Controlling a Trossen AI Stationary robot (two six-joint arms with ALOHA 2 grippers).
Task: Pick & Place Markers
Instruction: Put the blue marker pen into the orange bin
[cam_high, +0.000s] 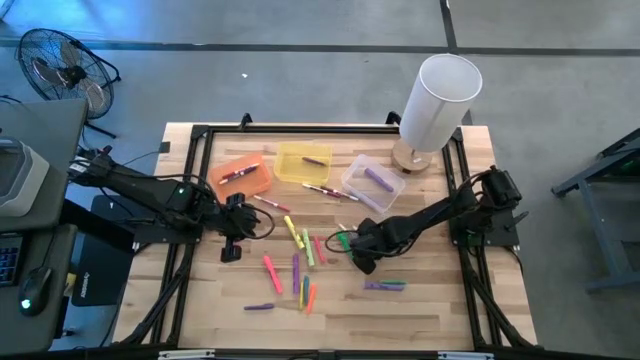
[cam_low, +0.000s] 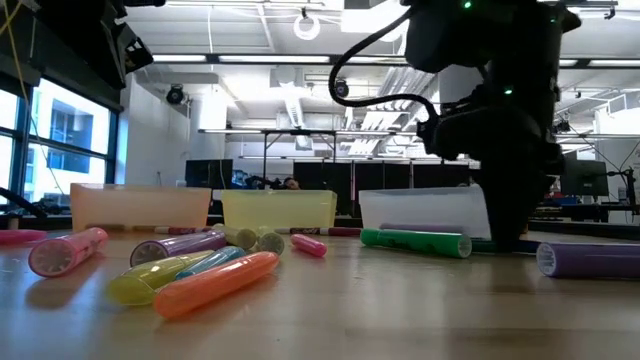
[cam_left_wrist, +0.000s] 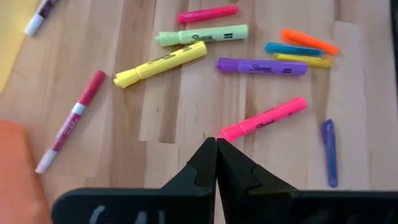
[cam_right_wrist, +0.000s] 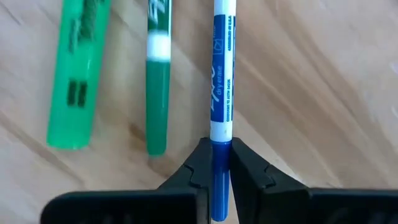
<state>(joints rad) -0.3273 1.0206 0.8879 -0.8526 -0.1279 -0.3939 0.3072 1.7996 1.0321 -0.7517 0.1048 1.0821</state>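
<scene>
The left pincer (cam_high: 231, 252) is hovering closed and empty beside scattered markers (cam_high: 296, 262) on the bench (cam_high: 420, 310). The right pincer (cam_right_wrist: 214, 163) is clamping a blue marker (cam_right_wrist: 221, 81) near its cap; it looks light, stiff, and likely slippery.

This is a robotics lab or workshop. A butcher-block bench (cam_high: 420, 310) framed by black rails stands on a bare grey concrete floor (cam_high: 300, 25). Left of the bench stands a floor fan (cam_high: 62, 68). Beyond the bench, the low view shows exposed ceiling ducts (cam_low: 290, 100), strip lights (cam_low: 190, 58) and large windows (cam_low: 60, 140).
</scene>
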